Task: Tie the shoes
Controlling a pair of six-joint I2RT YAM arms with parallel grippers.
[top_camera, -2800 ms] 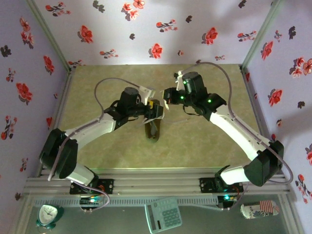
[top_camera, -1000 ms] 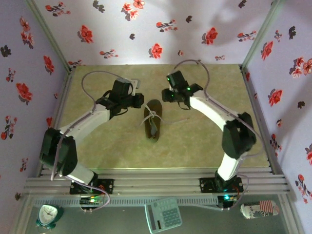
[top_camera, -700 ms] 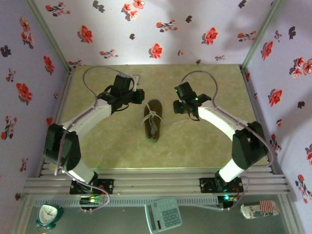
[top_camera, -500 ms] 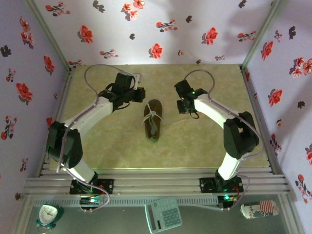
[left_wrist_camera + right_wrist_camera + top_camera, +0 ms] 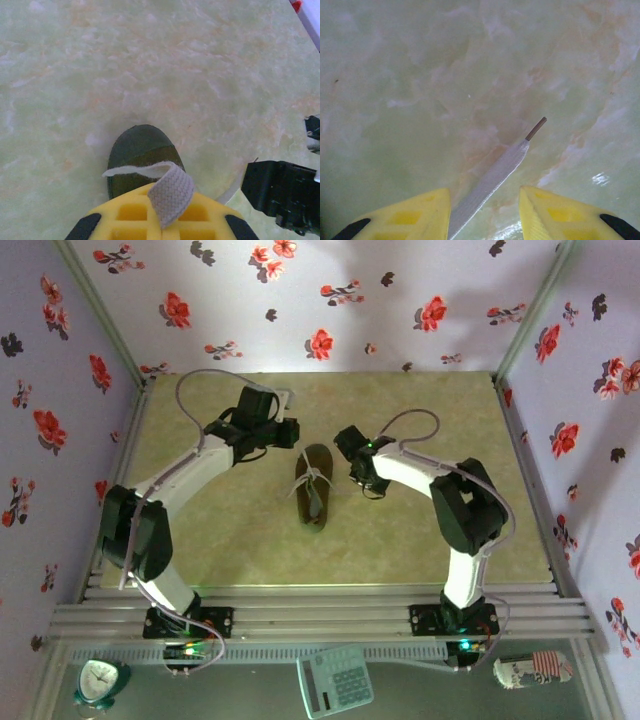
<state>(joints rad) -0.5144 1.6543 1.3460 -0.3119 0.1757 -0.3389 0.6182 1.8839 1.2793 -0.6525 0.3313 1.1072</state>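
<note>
Olive sneaker (image 5: 316,504) with white laces (image 5: 311,478) at table (image 5: 420,540) centre, between left claw (image 5: 289,433) and right claw (image 5: 365,478).

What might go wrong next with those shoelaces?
1. The right fingers stand apart around a flat lace end lying on the table; closing too high would probably miss it.
2. The left fingers pinch a lace strand high above the table; a pull may drag the shoe instead of tightening anything.

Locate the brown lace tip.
In the right wrist view the lace tip lies flat on the table, just ahead of the right gripper; overhead, that gripper sits right of the shoe.
</note>
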